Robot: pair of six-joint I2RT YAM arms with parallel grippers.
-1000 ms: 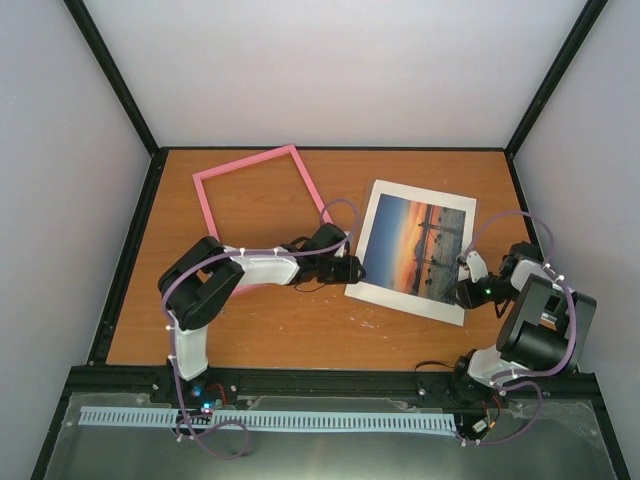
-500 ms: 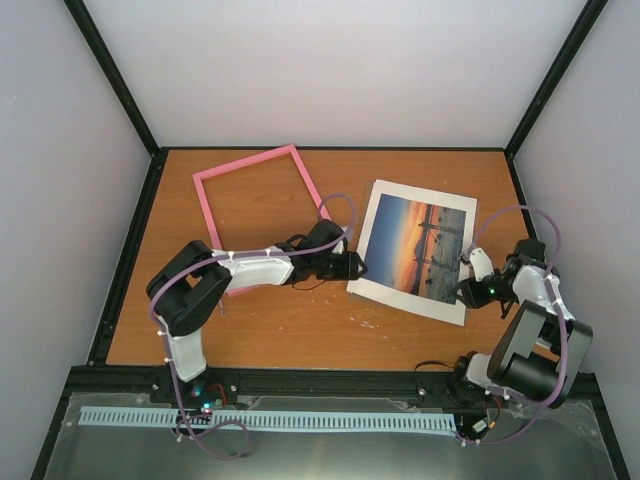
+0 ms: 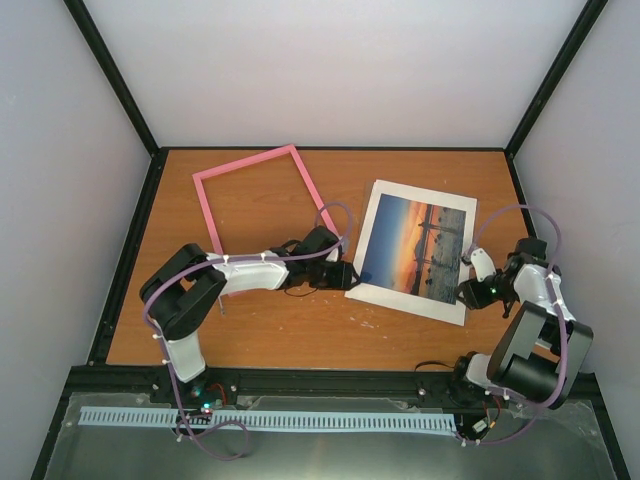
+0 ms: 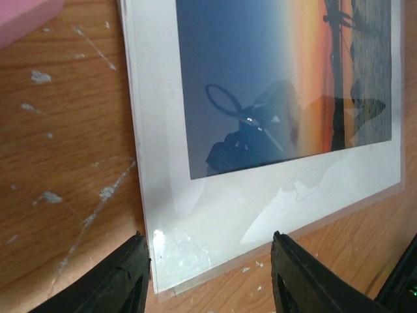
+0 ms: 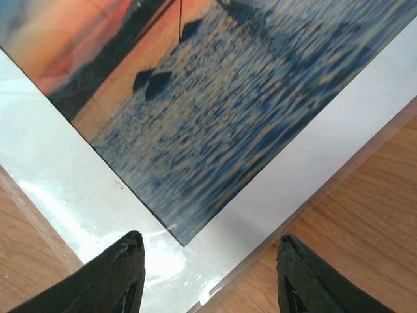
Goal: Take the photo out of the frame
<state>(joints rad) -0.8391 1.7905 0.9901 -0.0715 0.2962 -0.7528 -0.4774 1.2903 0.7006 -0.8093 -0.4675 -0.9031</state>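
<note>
The shiny white-edged sunset photo (image 3: 418, 250), thought light, bendy and slippery, is laid flat at middle right on the brown wooden tabletop (image 3: 280, 330), and the left tool (image 4: 210, 261) and right tool (image 5: 210, 255) are spread wide at its white corners, where it is best pinched.

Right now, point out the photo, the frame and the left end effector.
the photo (image 3: 418, 248), top external view, print's middle.
the frame (image 3: 246, 162), top external view, far pink rail.
left end effector (image 4: 210, 261), left wrist view, midway between fingertips.

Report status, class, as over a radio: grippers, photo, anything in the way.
Left gripper open, right gripper open, each over a near photo corner. Photo flat on table, outside frame. Nothing on top of it.
</note>
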